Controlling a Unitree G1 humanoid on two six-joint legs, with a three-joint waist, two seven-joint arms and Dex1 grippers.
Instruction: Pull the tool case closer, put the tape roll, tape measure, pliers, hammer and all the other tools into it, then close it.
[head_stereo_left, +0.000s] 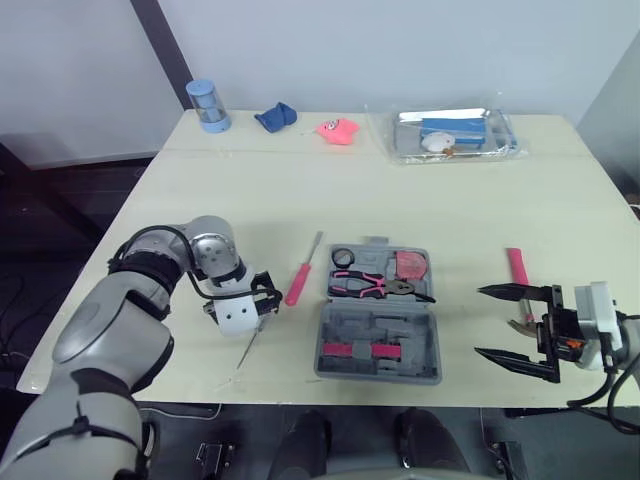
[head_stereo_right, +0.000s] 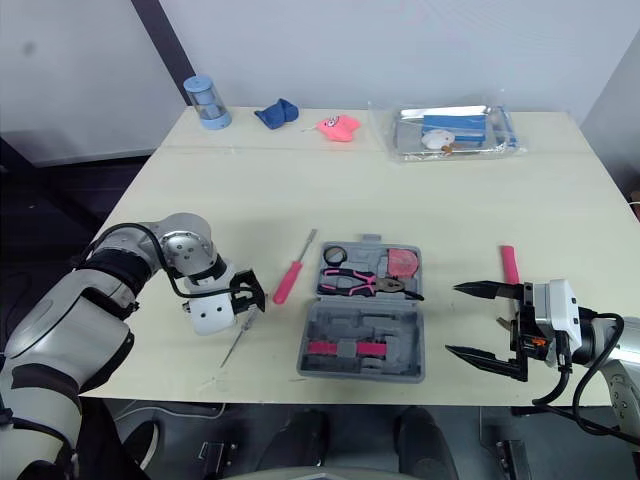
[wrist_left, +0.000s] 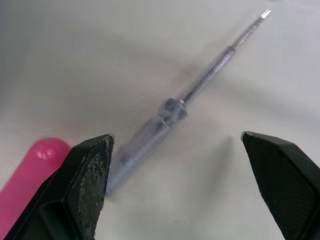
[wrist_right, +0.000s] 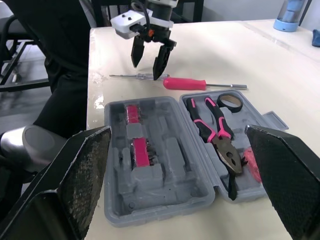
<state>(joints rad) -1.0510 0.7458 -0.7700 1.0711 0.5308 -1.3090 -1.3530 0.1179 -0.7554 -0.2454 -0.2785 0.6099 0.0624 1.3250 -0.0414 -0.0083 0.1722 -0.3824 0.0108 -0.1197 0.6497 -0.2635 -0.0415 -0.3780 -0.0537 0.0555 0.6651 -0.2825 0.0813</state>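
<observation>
— What can't you make out?

— The pink-handled tool (head_stereo_left: 517, 266) to the right of the tool case (head_stereo_left: 378, 372). Its near end sits behind the right pincer (head_stereo_left: 479, 321), so I cannot tell which tool it is. The clear-handled screwdriver (wrist_left: 170, 117) is also hard to see from the head camera, just a thin line near the tabletop's (head_stereo_left: 250, 200) front edge. In the left wrist view the butt of its handle and part of the pink screwdriver (head_stereo_left: 298, 283) are cut off by one finger.

— And the case?

— It is grey and lies open and flat near the front edge of the tabletop, between the two pincers. The far half holds pliers (head_stereo_left: 380, 288) with pink-and-black handles, a dark tape roll (head_stereo_left: 344, 258) and a reddish tape measure (head_stereo_left: 410, 265). The near half has moulded slots with pink inserts (head_stereo_left: 360, 350).

— The pincers?

— The left pincer (wrist_left: 176, 138) is spread wide and points down over the clear screwdriver's handle, gripping nothing, with the pink screwdriver's handle just beside it. The right pincer is also spread and empty. It faces the case from the right, apart from it.
</observation>
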